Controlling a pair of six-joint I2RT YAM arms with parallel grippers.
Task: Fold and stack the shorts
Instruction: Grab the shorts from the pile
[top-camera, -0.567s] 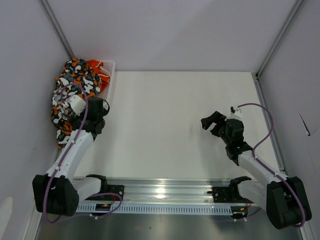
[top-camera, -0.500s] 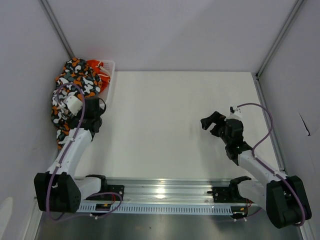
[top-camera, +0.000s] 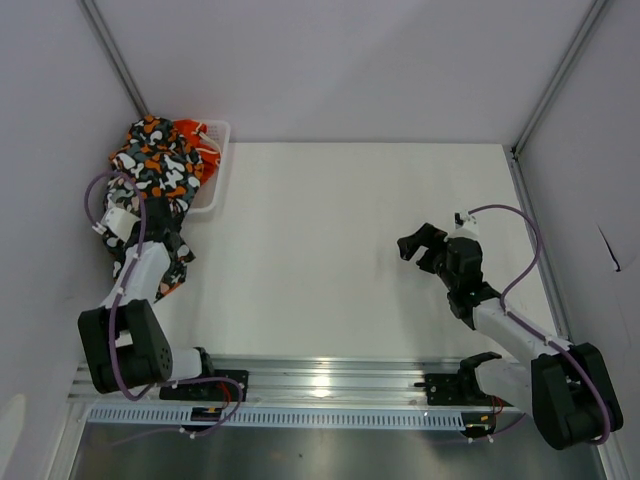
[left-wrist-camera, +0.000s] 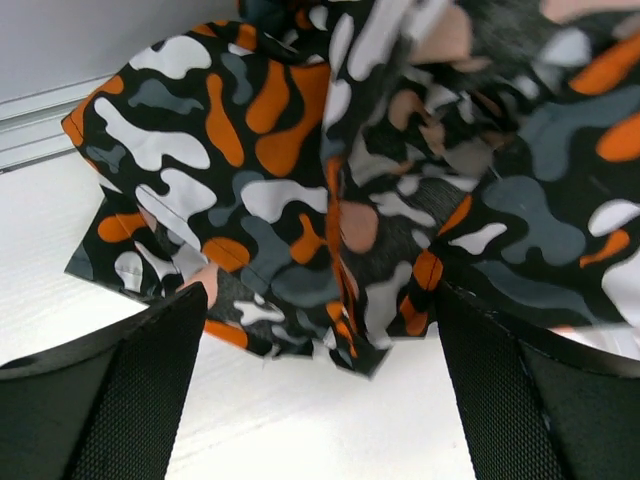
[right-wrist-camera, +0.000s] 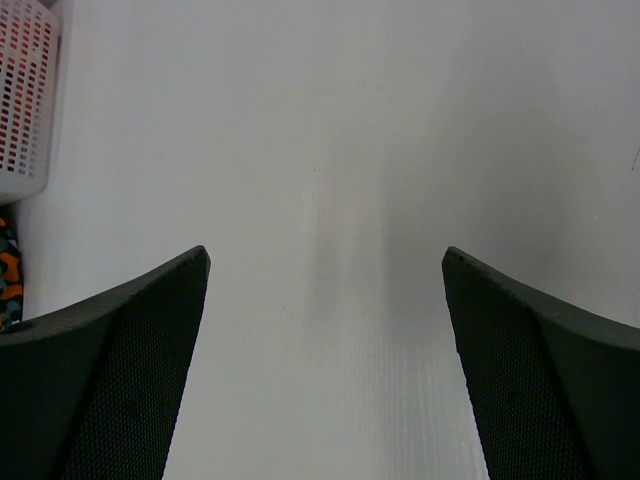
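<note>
Top view: the white plastic mesh basket (top-camera: 222, 130) sat at the far left corner of the white counter (top-camera: 330, 220). The blotched orange, black, white and grey fabric shorts (top-camera: 150, 165) lay heaped over it and trailed down the counter's left edge toward the near side. The plain bright orange shorts (top-camera: 196, 138) showed only as a patch in the basket, just right of the patterned pair and partly under it.

The left arm (top-camera: 140, 285) reached into that trailing fabric, and its jaws could not be made out from above. The right arm (top-camera: 500, 320) stood well apart, over the right half of the counter.

Left wrist view: the left jaws stood wide apart, with black textured fingers (left-wrist-camera: 110, 400) at both lower corners. A crumpled fold of the patterned shorts (left-wrist-camera: 300, 200) hung between them over the counter. Nothing was clamped, and contact with either finger could not be told.

Right wrist view: the right jaws stood wide apart, with only bare counter (right-wrist-camera: 320, 120) between the fingers (right-wrist-camera: 100, 380). This view alone showed the basket's (right-wrist-camera: 25, 100) mesh wall from the side. It also showed a sliver of patterned fabric (right-wrist-camera: 8, 285) just below the basket at the left edge. The orange pair appeared in this wrist view only, through the holes of the mesh.
</note>
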